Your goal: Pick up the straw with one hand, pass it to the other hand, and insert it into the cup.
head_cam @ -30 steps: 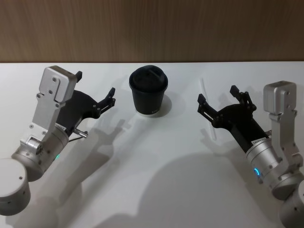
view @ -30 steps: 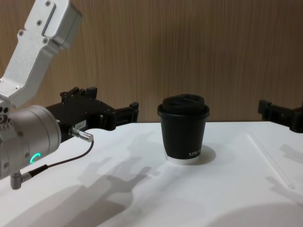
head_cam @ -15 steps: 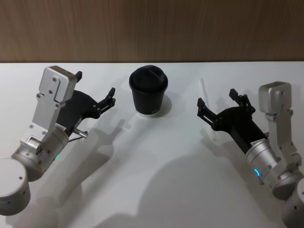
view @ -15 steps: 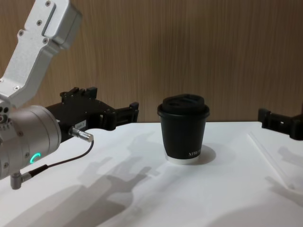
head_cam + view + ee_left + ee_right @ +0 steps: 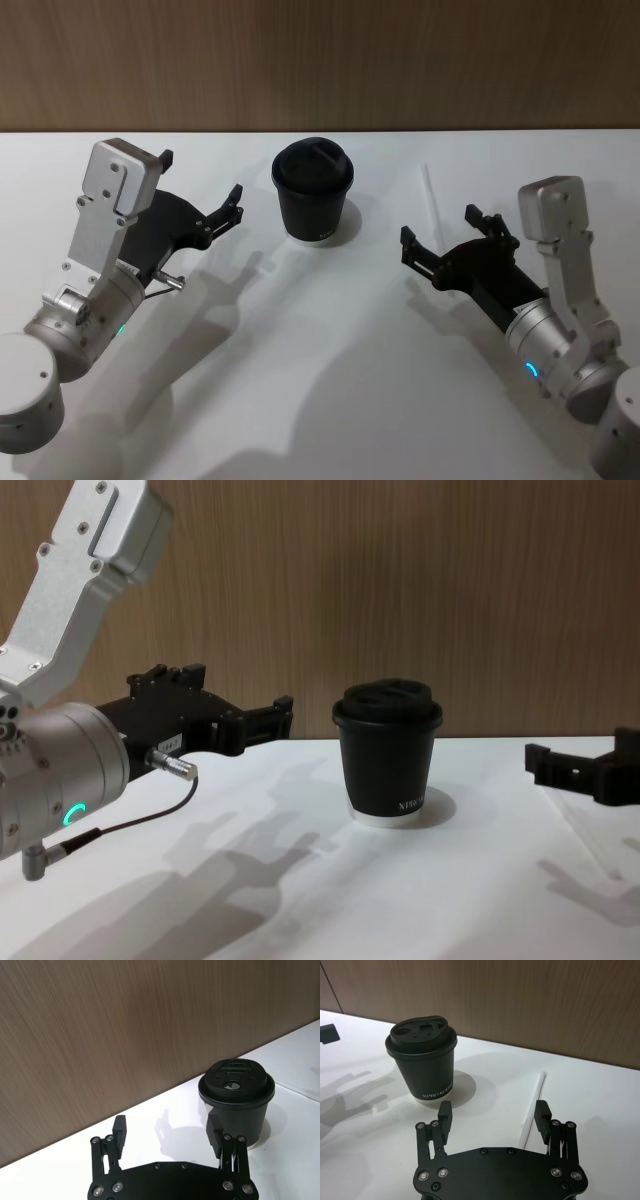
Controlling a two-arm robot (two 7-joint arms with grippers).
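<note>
Both fingers (image 5: 232,200) spread wide, empty: left gripper (image 5: 201,175), right gripper (image 5: 438,225) | cup (image 5: 313,195) lidded | straw (image 5: 430,195) on table (image 5: 320,380)

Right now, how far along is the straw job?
Done: nothing; the straw lies on the table right of the cup. In hand: the open right gripper is lined up at the straw, not gripping. The left gripper sits open left of the cup. Left: grasp, handover, insertion.

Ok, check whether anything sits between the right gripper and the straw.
Nothing visible does. The straw lies flat on the table, and the right gripper hovers over its near end with jaws open. The cup stands apart, to the straw's left, out of the path.
</note>
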